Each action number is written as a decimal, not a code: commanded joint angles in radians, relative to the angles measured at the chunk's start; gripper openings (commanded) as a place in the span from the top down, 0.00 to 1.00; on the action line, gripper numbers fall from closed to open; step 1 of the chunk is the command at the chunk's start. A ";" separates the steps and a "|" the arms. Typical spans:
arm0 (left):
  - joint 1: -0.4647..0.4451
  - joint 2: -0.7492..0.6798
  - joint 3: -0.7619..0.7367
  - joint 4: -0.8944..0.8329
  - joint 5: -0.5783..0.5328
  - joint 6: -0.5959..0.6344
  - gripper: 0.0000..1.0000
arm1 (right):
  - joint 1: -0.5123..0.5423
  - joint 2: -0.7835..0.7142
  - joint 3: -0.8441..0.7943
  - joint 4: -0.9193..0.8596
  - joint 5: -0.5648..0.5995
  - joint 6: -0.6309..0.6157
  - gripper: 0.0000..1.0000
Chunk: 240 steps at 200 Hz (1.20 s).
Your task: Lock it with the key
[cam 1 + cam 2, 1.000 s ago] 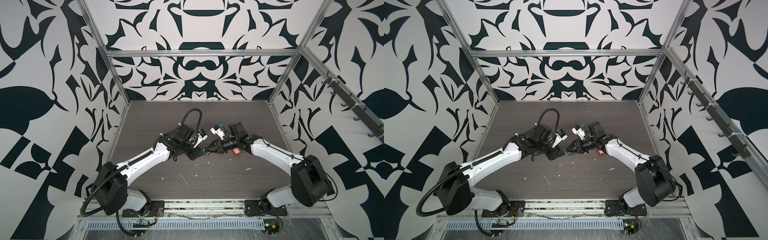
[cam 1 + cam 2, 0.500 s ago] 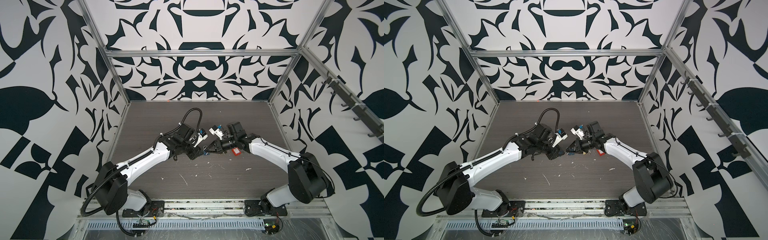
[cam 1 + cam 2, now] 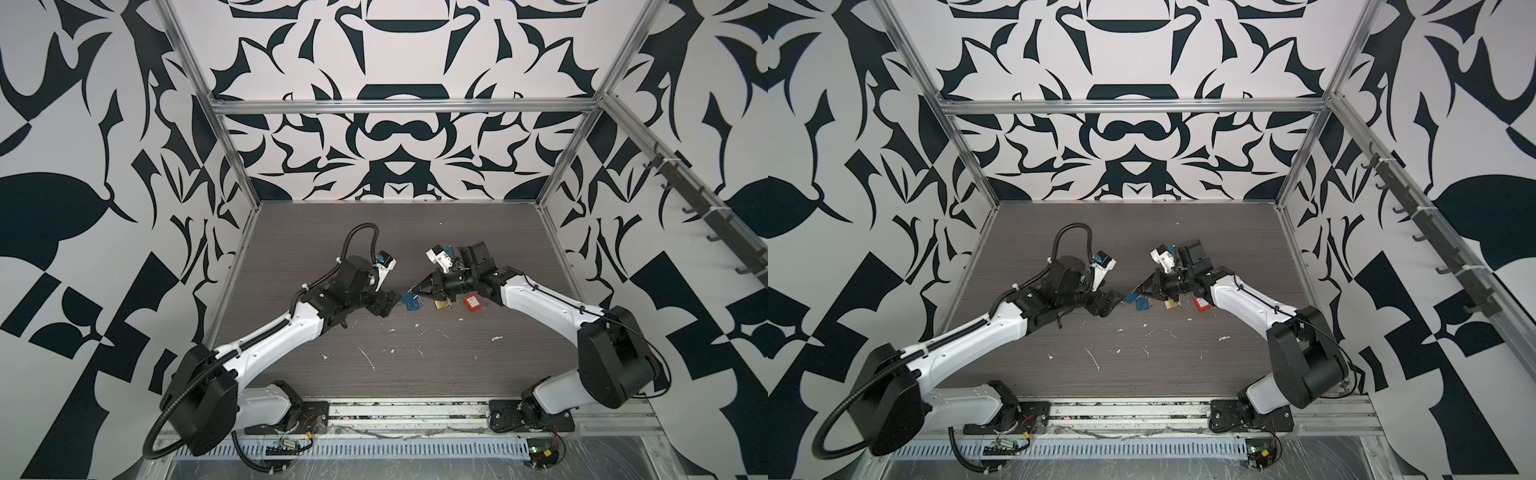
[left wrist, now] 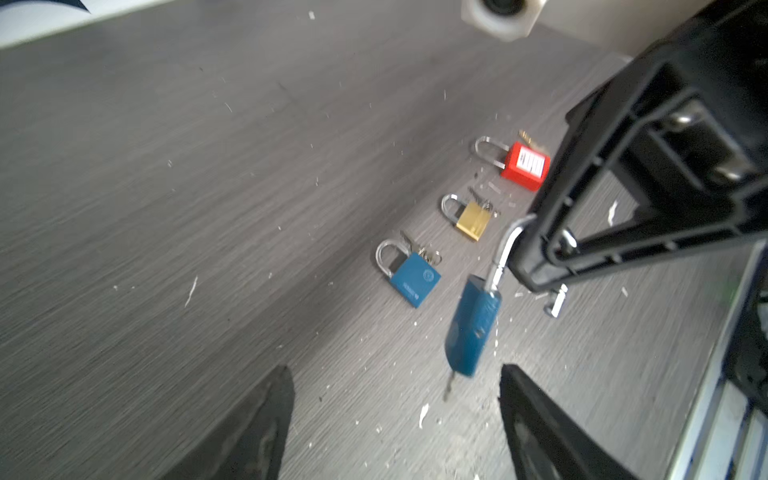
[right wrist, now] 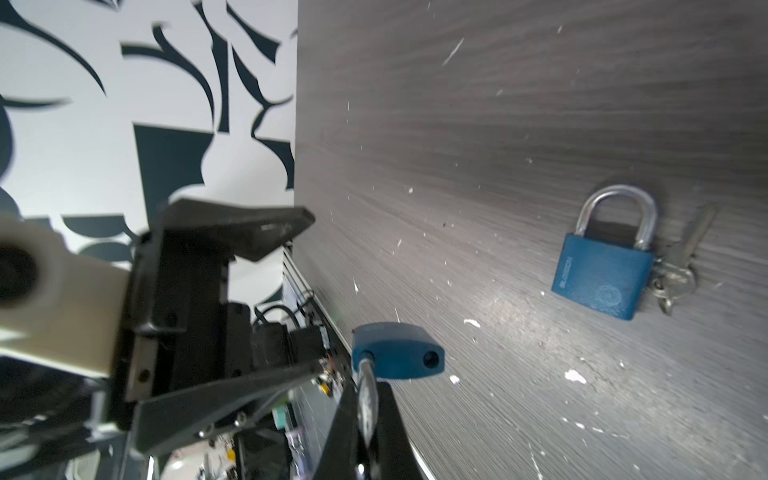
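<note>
My right gripper (image 5: 368, 399) is shut on the steel shackle of a blue padlock (image 4: 471, 328) and holds it above the table. The shackle stands open, with one hole in the padlock body (image 5: 397, 351) empty. A key (image 4: 448, 384) sticks out of the padlock's underside. My left gripper (image 4: 395, 415) is open, its fingers (image 4: 257, 424) on either side of the key and apart from it. In both top views the two grippers (image 3: 392, 301) (image 3: 415, 289) meet at mid-table round the held padlock (image 3: 1130, 298).
On the table lie a second blue padlock (image 4: 411, 278) with a bunch of keys (image 5: 681, 266), a brass padlock (image 4: 471, 220) and a red padlock (image 4: 525, 166), in a row under the right arm. White flecks litter the grey table (image 3: 374, 357).
My left gripper has opened and no longer pinches the key. The right gripper has just shut on the padlock's shackle, and both arms have barely moved.
</note>
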 commanded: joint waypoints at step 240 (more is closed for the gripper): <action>0.068 0.111 -0.035 0.469 0.384 -0.290 0.66 | -0.018 -0.146 -0.045 0.345 -0.080 0.338 1.00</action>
